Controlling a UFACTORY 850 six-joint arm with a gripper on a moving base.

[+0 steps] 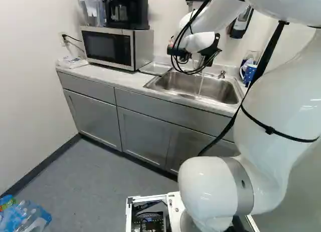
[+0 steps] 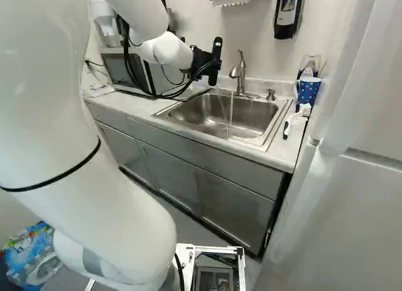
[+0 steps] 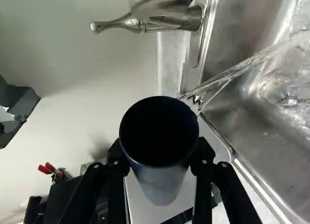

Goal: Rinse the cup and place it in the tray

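Base cabinets [image 1: 125, 111], left base view: run under the counter. White arm [image 2: 113, 178], reaches over counter toward the sink. Sink [image 2: 207, 112]: water is falling into it. Microwave [image 1: 118, 46]: on counter, at 10 o'clock from the sink in the left base view. Tray [image 1: 155, 68]: shallow metal one, presumably the target; on counter between microwave and sink, also about 10 o'clock from the sink, same view. Gripper [image 3: 161, 156]: at about 11 o'clock from the sink's middle in the right base view; fingers clamped on the cup from two sides. Faucet [image 2: 239, 74]: just beside the gripper, at 4 o'clock from it, right base view. Cup [image 3: 160, 146]: held between the fingers, dark inside, mouth facing the wrist camera; exact tilt hard to call. Stream [image 3: 242, 67]: reaches from near the cup's rim down into the basin; can't tell if it pours out or just runs past.

Progress: cup gripped, water on, so judged mid-rinse or close to its end. How clean: can't tell. Left: finish rinse, drain, carry to tray, set down, release. Faucet probably wants shutting too.
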